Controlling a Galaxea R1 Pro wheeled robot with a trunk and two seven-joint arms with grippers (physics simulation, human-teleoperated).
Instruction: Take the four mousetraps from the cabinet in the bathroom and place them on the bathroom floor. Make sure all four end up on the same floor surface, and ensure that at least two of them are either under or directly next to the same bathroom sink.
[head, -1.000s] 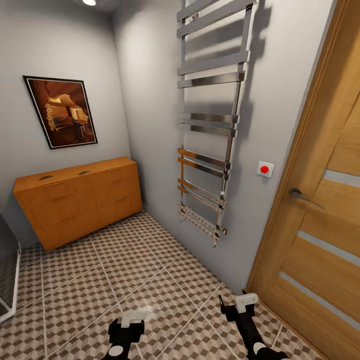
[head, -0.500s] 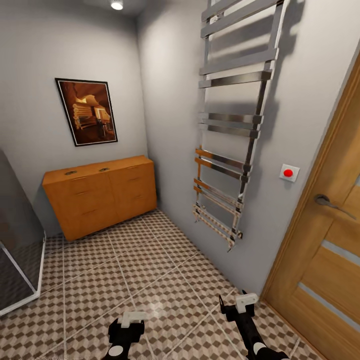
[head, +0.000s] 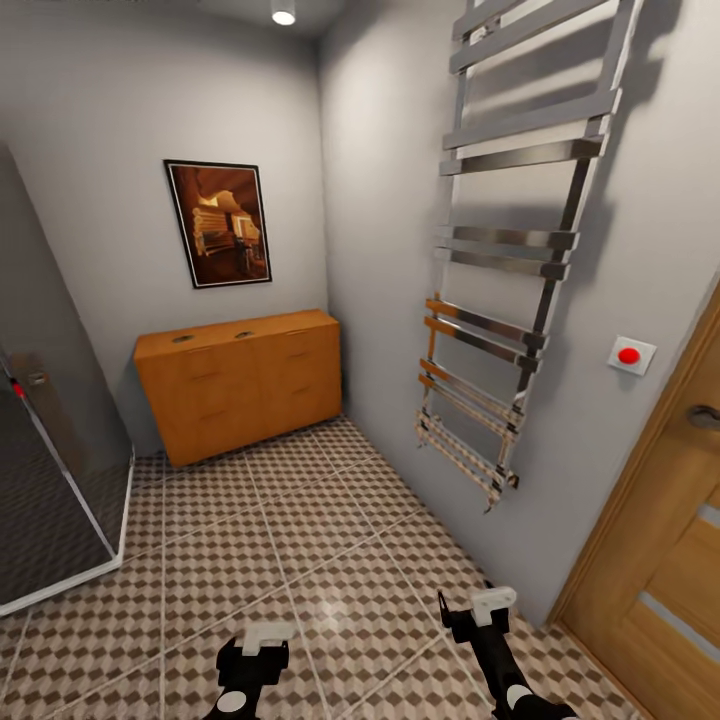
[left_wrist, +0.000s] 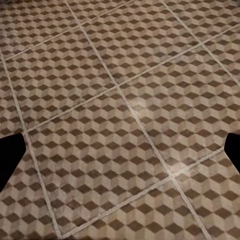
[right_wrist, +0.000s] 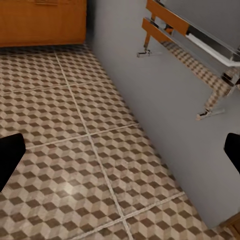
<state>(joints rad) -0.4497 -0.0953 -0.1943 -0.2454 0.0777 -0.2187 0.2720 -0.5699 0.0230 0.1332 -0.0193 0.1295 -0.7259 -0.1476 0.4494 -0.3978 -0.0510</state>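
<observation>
Grey walls w/ framed picture, chrome towel rail, red button, wooden door at right.

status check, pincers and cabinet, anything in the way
Left pincer and right pincer open, empty. Cabinet ahead at far wall, drawers shut. Bathroom floor between bare.

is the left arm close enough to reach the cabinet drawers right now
Probably not. The left gripper hangs low near the robot, and a wide stretch of bathroom floor separates it from the cabinet against the far wall.
</observation>
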